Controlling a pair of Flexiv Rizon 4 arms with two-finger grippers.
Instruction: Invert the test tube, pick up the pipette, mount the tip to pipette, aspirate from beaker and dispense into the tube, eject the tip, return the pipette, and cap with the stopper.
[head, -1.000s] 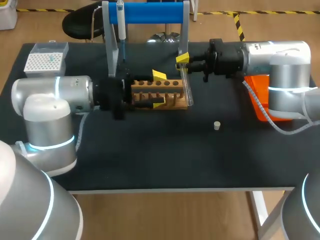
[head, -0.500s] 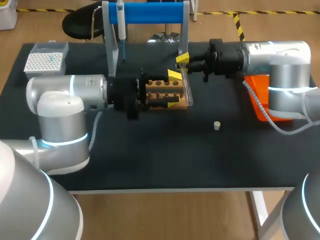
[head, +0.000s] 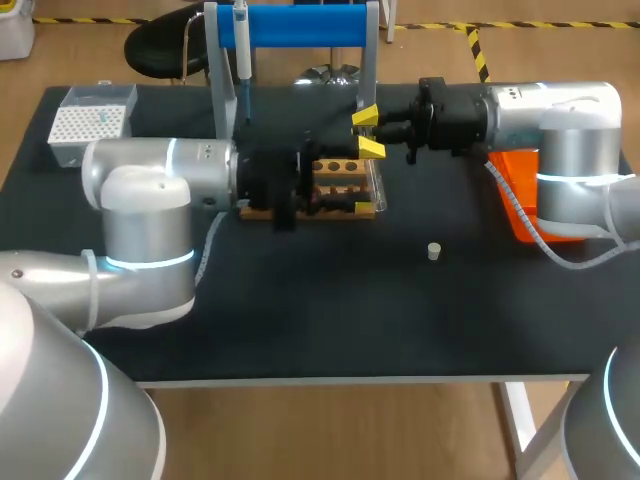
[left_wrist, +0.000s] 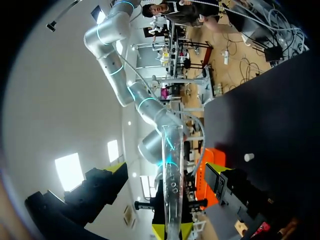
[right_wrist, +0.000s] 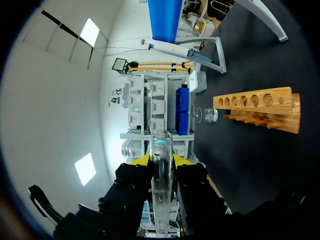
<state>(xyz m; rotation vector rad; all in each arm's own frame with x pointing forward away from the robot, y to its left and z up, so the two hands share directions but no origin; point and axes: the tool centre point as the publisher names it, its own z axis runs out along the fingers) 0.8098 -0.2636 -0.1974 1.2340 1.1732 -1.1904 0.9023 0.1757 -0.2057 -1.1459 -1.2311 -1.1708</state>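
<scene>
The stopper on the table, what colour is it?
The stopper is off-white; head view shows it best.

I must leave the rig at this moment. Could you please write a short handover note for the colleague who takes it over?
Right gripper: shut on the test tube, held clear of the wooden rack.
Left gripper: open, one finger on either side of the tube, not touching it.
Pipette hangs on its stand; stopper lies on the table; beaker stands to the left of the rack.
Done: tube is out of the rack. Left: finishing the inversion, all pipette steps, capping.
</scene>
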